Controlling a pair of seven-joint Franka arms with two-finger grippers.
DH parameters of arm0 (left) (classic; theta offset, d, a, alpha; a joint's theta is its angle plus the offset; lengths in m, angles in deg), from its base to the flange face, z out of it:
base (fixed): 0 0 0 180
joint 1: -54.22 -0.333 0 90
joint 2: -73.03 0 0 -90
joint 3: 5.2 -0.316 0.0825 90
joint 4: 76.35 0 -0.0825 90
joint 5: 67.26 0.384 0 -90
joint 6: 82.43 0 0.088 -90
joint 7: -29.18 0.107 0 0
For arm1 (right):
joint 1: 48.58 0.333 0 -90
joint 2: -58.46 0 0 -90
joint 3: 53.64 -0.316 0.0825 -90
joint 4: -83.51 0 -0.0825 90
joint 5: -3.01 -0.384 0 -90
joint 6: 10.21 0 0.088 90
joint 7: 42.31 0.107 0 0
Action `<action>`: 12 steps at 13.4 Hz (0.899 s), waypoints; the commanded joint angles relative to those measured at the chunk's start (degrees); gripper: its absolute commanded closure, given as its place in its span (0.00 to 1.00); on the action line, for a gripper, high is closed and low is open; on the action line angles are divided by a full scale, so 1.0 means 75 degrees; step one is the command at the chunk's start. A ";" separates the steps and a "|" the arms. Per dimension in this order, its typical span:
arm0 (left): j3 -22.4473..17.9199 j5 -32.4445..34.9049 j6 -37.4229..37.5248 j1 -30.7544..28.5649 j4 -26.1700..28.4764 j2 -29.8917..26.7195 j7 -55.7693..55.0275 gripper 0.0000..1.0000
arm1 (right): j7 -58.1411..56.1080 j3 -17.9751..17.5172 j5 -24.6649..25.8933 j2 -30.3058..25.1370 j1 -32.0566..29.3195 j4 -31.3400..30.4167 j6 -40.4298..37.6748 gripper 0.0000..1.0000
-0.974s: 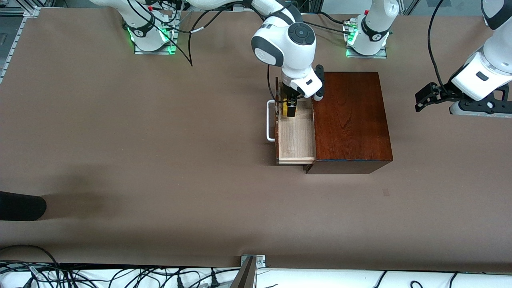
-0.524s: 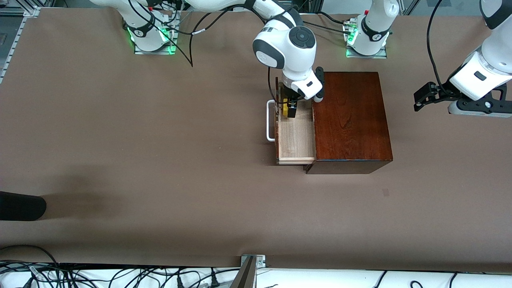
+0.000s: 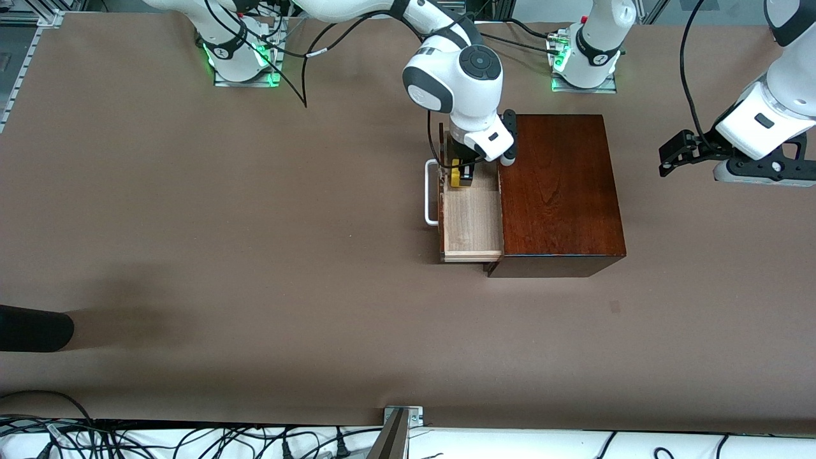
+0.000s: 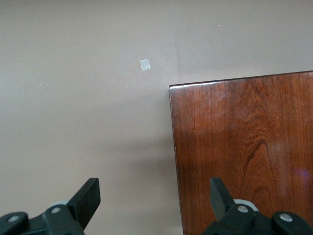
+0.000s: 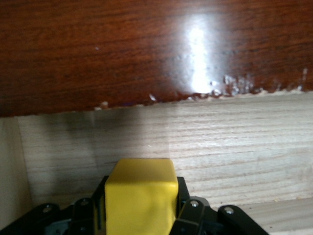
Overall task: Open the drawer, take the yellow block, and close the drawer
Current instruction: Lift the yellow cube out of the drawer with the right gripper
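Observation:
The dark reddish-brown wooden box point(image 3: 558, 191) stands mid-table with its drawer point(image 3: 472, 220) pulled open toward the right arm's end, white bar handle point(image 3: 431, 192) outward, pale wood inside. My right gripper point(image 3: 461, 178) is over the drawer's end nearest the robot bases, shut on the yellow block point(image 3: 456, 178). In the right wrist view the yellow block point(image 5: 142, 198) sits between the black fingers above the pale drawer floor point(image 5: 234, 147). My left gripper point(image 3: 670, 159) is open and empty, waiting in the air at the left arm's end of the table; its view shows the box top point(image 4: 244, 147).
A black rounded object point(image 3: 32, 328) lies at the table edge at the right arm's end. A small pale patch point(image 3: 614, 306) marks the table nearer the camera than the box. Cables run along the near edge.
My right gripper has come down a little and shut on the yellow block. The left arm has moved only very slightly.

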 commanded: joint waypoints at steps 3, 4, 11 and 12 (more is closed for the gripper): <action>0.0015 -0.0166 0.0147 0.0016 -0.0088 -0.0079 -0.0033 0.00 | 0.0104 0.0079 0.0068 -0.0251 0.0071 0.0745 -0.0961 1.00; 0.0015 -0.0166 0.0159 0.0016 -0.0077 -0.0079 -0.0033 0.00 | 0.0128 0.0102 0.0068 -0.0496 0.0025 0.0805 -0.1079 1.00; 0.0015 -0.0166 0.0217 0.0039 -0.0123 -0.0079 -0.0092 0.00 | 0.1651 0.0852 -0.0014 -0.2606 -0.0817 0.0759 -0.2988 1.00; 0.0015 -0.0166 0.0264 0.0051 -0.0135 -0.0067 -0.0069 0.00 | 0.1674 0.0887 -0.0002 -0.2770 -0.1075 0.0747 -0.3199 1.00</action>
